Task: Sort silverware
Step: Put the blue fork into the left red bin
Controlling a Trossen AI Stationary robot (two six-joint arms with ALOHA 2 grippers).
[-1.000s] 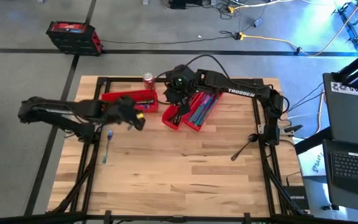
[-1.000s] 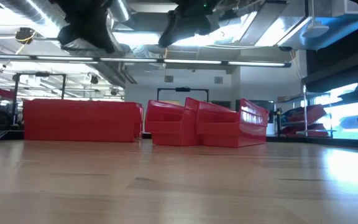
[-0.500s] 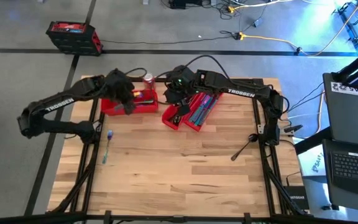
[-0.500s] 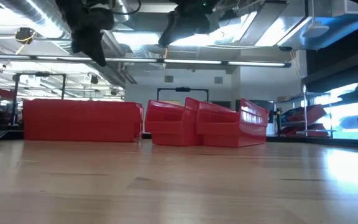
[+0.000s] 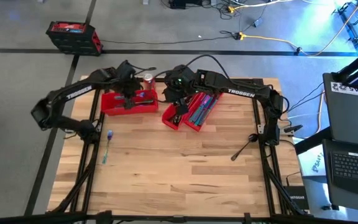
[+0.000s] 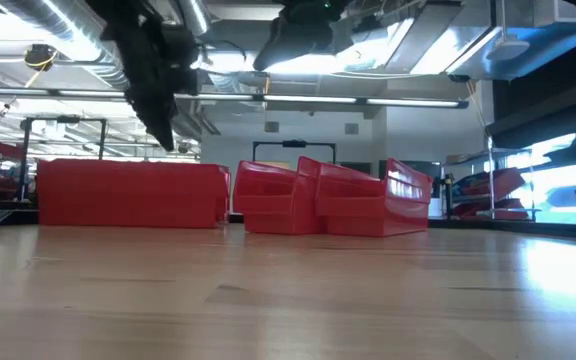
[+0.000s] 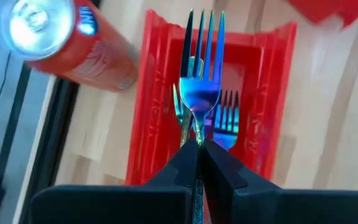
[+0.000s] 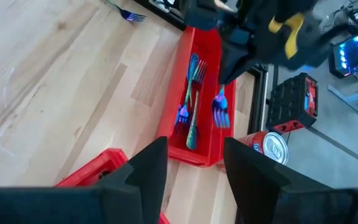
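My left gripper (image 5: 129, 94) hovers over the left red bin (image 5: 114, 107), shut on an iridescent blue fork (image 7: 197, 81). Its tines point away from the fingers, down toward the bin. Other forks (image 7: 229, 118) lie on the floor of that bin (image 7: 143, 124). In the right wrist view the held fork (image 8: 221, 111) hangs above those forks (image 8: 191, 93). My right gripper (image 8: 194, 163) stays open and holds nothing, above the near end of the tilted red bins (image 5: 194, 112). One more fork (image 5: 107, 147) lies on the table's left side, and a dark spoon (image 5: 244, 148) lies at the right. My left gripper pinches the fork's handle just behind its neck (image 7: 197, 142) between its two fingers. The fingers slant steeply down from above and lie along the fork, which sticks out beyond their tips. The fork hangs clear of the bin, tines lowest.
A red soda can (image 5: 148, 78) stands right behind the left bin's far side, close to my left gripper. The right-hand red bins (image 6: 328, 200) lean on one another. The near half of the wooden table (image 5: 179, 180) is bare wood. A red-and-black toolbox (image 5: 73, 36) sits on the floor beyond.
My left gripper, still shut on the fork, has swung from the near side of the left bin toward the table's far edge and now stands over the bin. It has rolled at the wrist and sunk a little. My right arm has kept still.
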